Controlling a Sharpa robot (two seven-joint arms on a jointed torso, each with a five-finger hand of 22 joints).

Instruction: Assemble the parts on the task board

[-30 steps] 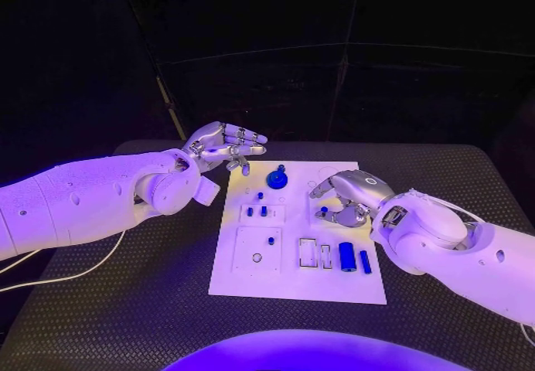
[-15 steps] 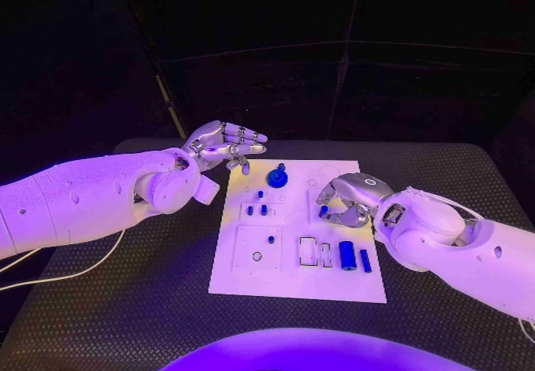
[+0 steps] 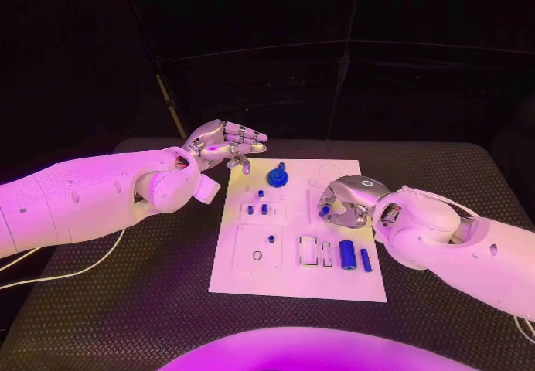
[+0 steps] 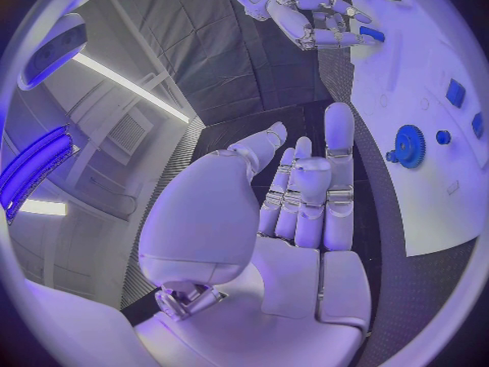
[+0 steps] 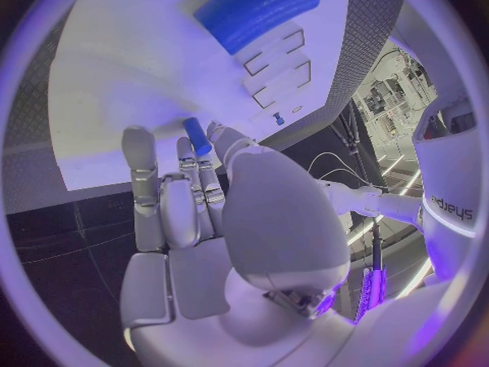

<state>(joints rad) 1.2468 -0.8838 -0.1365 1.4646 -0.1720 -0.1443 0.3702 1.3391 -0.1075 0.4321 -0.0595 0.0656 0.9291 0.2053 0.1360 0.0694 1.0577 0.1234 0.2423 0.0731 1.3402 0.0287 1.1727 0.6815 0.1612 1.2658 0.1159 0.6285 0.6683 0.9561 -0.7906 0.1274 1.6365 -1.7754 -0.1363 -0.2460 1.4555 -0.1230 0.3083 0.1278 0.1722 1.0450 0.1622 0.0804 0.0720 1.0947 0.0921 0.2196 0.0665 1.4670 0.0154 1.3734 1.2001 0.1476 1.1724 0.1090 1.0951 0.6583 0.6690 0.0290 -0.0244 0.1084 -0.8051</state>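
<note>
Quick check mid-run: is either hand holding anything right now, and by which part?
The right hand pinches a small blue peg by one end between its fingertips, over the task board. The left hand holds nothing.

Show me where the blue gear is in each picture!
Head view: the blue gear sits near the far end of the white board, just in front of the left hand.
Left wrist view: the gear lies on the board beside the fingertips.
Right wrist view: I cannot find it.
Shared landmark: the white board.
</note>
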